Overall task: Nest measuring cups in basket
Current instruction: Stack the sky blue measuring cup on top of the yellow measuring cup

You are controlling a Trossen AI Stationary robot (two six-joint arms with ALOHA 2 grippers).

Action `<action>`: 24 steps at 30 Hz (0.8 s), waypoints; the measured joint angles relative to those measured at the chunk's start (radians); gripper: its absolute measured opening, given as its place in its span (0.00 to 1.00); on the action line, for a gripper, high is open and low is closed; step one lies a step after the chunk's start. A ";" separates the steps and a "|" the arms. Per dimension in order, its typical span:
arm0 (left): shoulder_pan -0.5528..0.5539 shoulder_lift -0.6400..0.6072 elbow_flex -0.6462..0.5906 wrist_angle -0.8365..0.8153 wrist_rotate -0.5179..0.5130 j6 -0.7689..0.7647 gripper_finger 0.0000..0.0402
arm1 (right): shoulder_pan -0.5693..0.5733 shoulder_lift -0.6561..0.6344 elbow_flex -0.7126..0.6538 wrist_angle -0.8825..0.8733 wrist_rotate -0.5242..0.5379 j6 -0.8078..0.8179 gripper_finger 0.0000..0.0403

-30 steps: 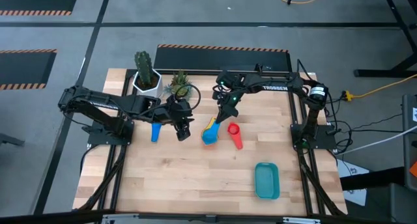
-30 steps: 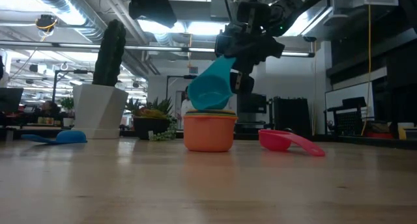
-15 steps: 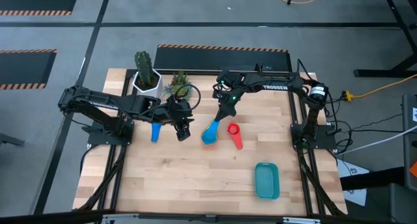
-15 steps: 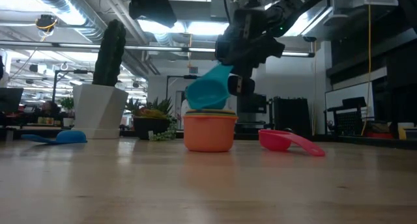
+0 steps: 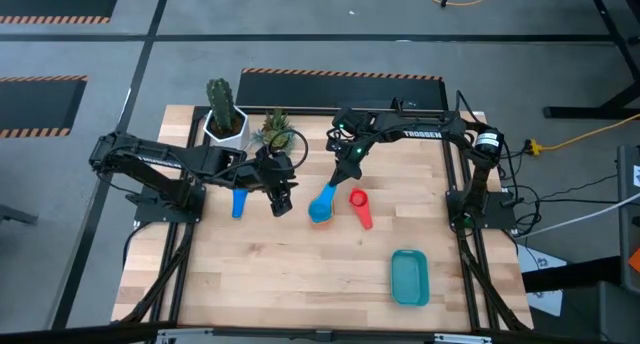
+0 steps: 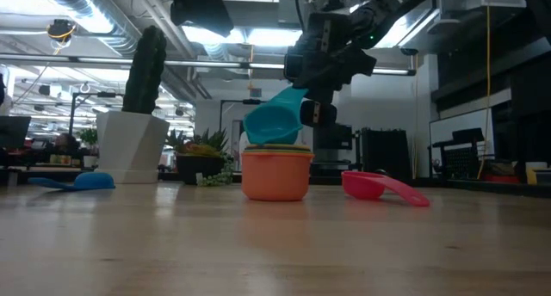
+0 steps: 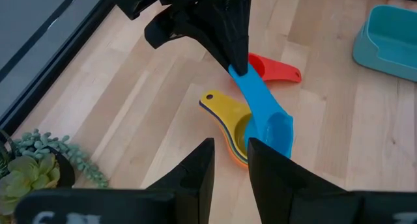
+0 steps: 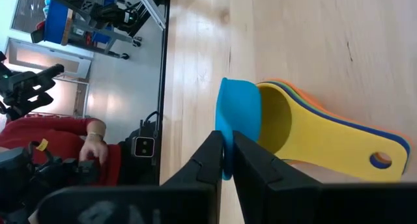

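My right gripper (image 5: 345, 170) is shut on the light blue cup (image 5: 322, 206) and holds it over a stack of nested cups (image 6: 276, 174), orange at the bottom and yellow (image 7: 231, 120) on top. The stack stands on its base at mid-table. The red cup (image 5: 360, 207) lies just right of it. The dark blue cup (image 5: 238, 201) lies to the left, beside my left gripper (image 5: 283, 199), which is empty, with a narrow gap between its fingers (image 7: 202, 178). The teal basket (image 5: 409, 276) sits near the front right. My right gripper pinches the light blue cup's handle (image 8: 227, 149) between its two fingers, toward the handle's free end. The fingers (image 6: 314, 68) come from above, slanting down. The cup hangs tilted below them, bowl (image 6: 274, 122) lowest, right at the stack's rim; I cannot tell whether it touches.
A white pot with a cactus (image 5: 222, 119) and a small succulent (image 5: 275, 134) stand at the table's far edge, behind my left gripper. Bare wood lies between the stack and the basket. A person in red (image 8: 65, 146) is in the room beyond the table.
My right gripper has moved down and a little toward the near edge. The light blue cup has tipped flatter, and its bowl now covers the yellow cup that showed beside it a second ago.
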 joint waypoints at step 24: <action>0.000 0.000 0.000 0.000 0.000 0.000 0.21 | -0.004 0.000 0.000 0.000 0.044 0.026 0.08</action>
